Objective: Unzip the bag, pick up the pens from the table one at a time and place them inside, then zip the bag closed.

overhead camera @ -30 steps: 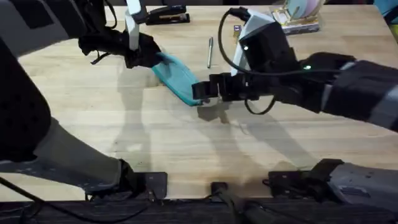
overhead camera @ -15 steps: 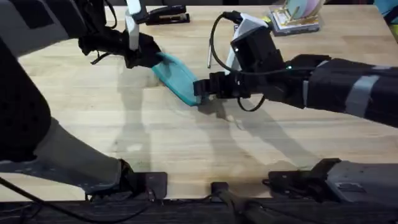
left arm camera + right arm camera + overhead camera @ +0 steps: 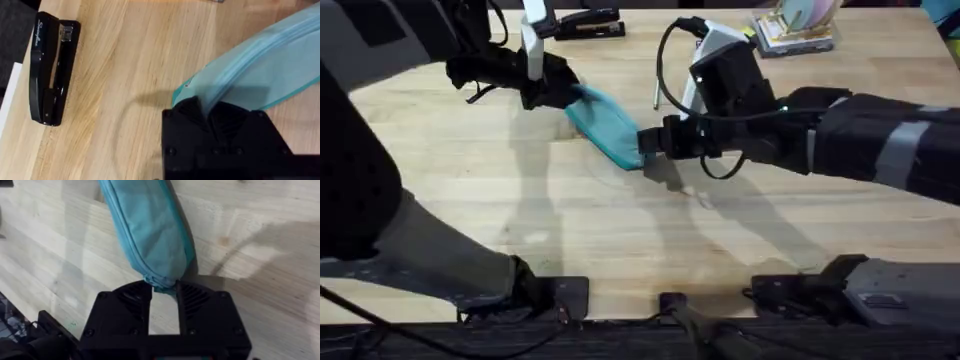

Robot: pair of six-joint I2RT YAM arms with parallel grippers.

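Upper centre of the overhead frame, the left gripper (image 3: pixel 558 88) pinches one end of the bag (image 3: pixel 605 125) while the right gripper (image 3: pixel 650 142) closes on the other; apparently still zipped, pen (image 3: pixel 658 90) unpacked on the table (image 3: pixel 620 230)

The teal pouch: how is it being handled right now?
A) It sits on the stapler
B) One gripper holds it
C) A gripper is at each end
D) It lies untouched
C: the left gripper is shut on one end of the bag, and the right gripper is at the other end.
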